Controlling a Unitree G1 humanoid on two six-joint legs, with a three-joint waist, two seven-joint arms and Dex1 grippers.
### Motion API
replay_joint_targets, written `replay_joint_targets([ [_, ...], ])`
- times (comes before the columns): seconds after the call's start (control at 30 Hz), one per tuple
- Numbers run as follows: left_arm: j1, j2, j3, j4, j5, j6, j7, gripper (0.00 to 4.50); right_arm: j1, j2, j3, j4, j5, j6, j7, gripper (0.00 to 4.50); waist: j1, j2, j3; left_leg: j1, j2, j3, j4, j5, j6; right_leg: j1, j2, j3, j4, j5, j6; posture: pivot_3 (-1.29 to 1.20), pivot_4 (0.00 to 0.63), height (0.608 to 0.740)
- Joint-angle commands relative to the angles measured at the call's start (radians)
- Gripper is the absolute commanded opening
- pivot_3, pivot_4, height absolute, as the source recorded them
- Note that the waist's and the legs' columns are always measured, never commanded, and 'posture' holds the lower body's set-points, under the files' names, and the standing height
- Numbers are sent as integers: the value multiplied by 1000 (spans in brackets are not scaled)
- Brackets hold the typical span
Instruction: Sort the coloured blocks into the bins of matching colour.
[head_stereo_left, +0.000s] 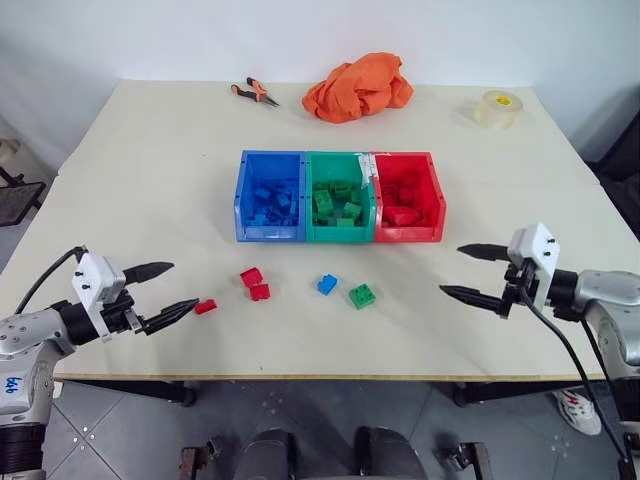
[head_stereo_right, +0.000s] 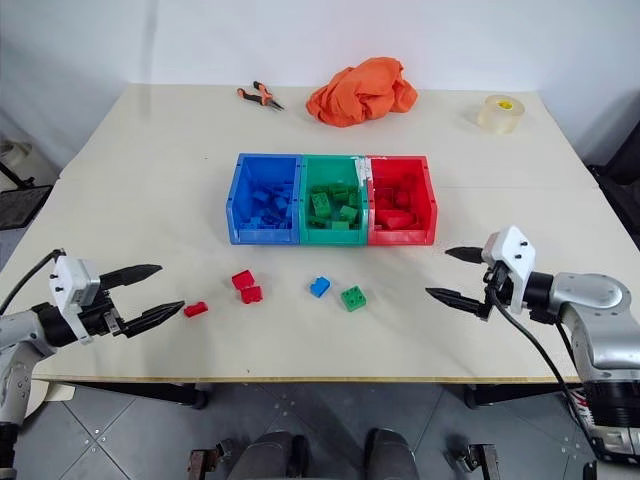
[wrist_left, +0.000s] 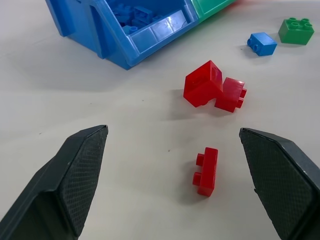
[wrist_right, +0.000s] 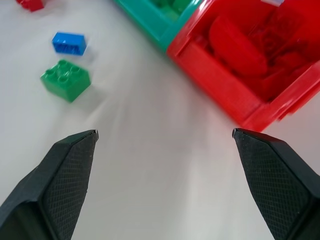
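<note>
Three joined bins stand mid-table: blue bin (head_stereo_left: 268, 232), green bin (head_stereo_left: 339, 233) and red bin (head_stereo_left: 409, 233), each holding bricks of its own colour. Loose blocks lie in front of them: a small red brick (head_stereo_left: 205, 307), two touching red bricks (head_stereo_left: 255, 285), a blue brick (head_stereo_left: 327, 284) and a green brick (head_stereo_left: 362, 295). My left gripper (head_stereo_left: 185, 284) hovers open near the front left, its lower fingertip just left of the small red brick (wrist_left: 206, 171). Over the front right, my right gripper (head_stereo_left: 450, 269) is open and empty, pointing toward the green brick (wrist_right: 65, 79).
At the table's far side lie an orange cloth (head_stereo_left: 358, 86), orange-handled pliers (head_stereo_left: 255, 94) and a clear tape roll (head_stereo_left: 497, 108). The table's front edge (head_stereo_left: 330, 377) runs just below both grippers.
</note>
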Motion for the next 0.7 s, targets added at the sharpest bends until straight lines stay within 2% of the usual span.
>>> replay_joint_targets([
  [0.03, 3, 8, 25, -38, 2, -13, 18, 4476, -7, -6, -3, -6, -6, -17, 1, 4500, 2, 0, 0, 0, 0, 0, 0, 0, 0, 0, 0, 0, 0, 0, 0, 0, 150, 740],
  [0.23, -18, 12, -8, -83, -21, 109, 54, 4476, 20, -33, -14, -17, -15, -1, 5, 4500, 2, 0, 0, 0, -1, 0, 0, 0, 0, 0, -1, -1, 1, 0, 0, 0, 150, 740],
  [0.33, -41, 1, -32, -87, 10, 51, 39, 4476, 82, -90, -56, -35, -4, 19, 39, 4500, 5, 0, 0, 0, -2, 0, 0, 0, 1, 0, -1, -1, 1, 0, 0, 0, 150, 740],
  [0.5, -90, 7, -81, -58, -19, 102, -21, 4476, 208, -207, -163, -55, -1, 50, 65, 4500, 9, 0, 0, 0, -2, 0, 0, 0, 1, 1, 0, -2, 0, 0, 0, 0, 150, 740],
  [0.7, -128, -11, -110, -21, -16, 76, -70, 4476, 254, -233, -183, -168, 9, 140, 24, 4500, -2, 0, 0, 2, 2, 4, 0, -1, -1, 1, 6, -2, -1, 0, 0, 0, 150, 740],
])
